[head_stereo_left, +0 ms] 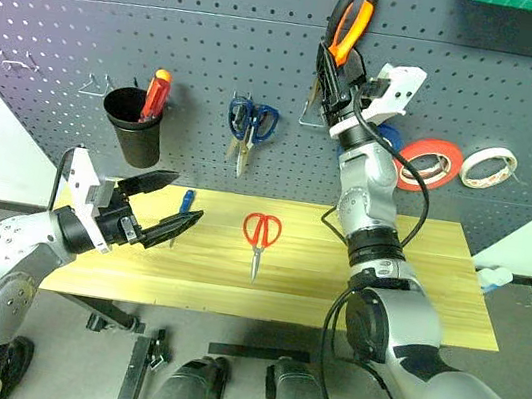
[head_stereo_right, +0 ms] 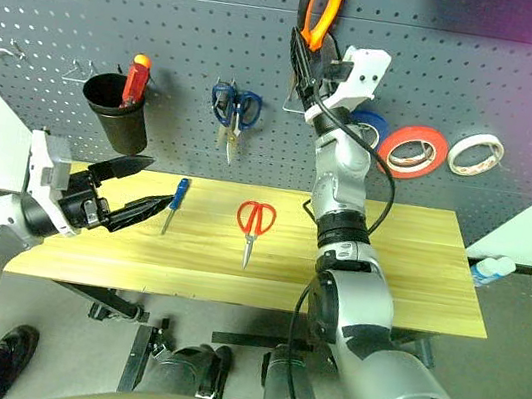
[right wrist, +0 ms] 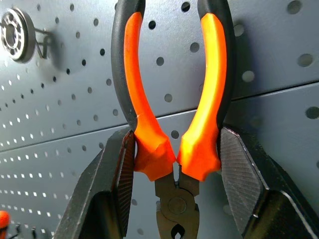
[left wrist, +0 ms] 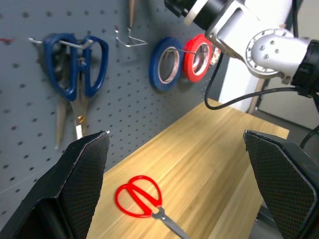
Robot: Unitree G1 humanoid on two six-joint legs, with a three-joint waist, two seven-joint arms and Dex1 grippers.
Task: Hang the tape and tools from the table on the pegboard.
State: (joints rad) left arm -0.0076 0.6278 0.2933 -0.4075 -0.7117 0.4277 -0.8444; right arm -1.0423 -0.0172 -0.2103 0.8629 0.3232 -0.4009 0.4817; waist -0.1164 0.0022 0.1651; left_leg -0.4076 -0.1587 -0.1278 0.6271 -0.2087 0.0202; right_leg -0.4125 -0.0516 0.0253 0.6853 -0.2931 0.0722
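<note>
My right gripper [head_stereo_left: 334, 77] is raised against the dark pegboard [head_stereo_left: 92, 20] and shut on the orange-and-black pliers [right wrist: 172, 99], handles pointing up, just above a bare wire hook [head_stereo_left: 311, 118]. The red-orange tape [head_stereo_left: 427, 164] hangs on the board to the right of that arm. On the wooden table [head_stereo_left: 434, 287] lie the red-handled scissors [head_stereo_left: 261, 231] at the middle and the slim blue-handled screwdriver [head_stereo_right: 176, 201] further left. My left gripper [head_stereo_left: 172, 203] hovers open and level by the screwdriver, holding nothing.
On the pegboard hang blue-handled scissors [head_stereo_left: 251, 122], a blue tape roll [left wrist: 167, 62], a cream-white roll [head_stereo_left: 489, 167] and a black cup [head_stereo_left: 133, 128] holding a red-and-yellow screwdriver [head_stereo_left: 155, 96]. Bare hooks [head_stereo_left: 97, 84] stand at the far left.
</note>
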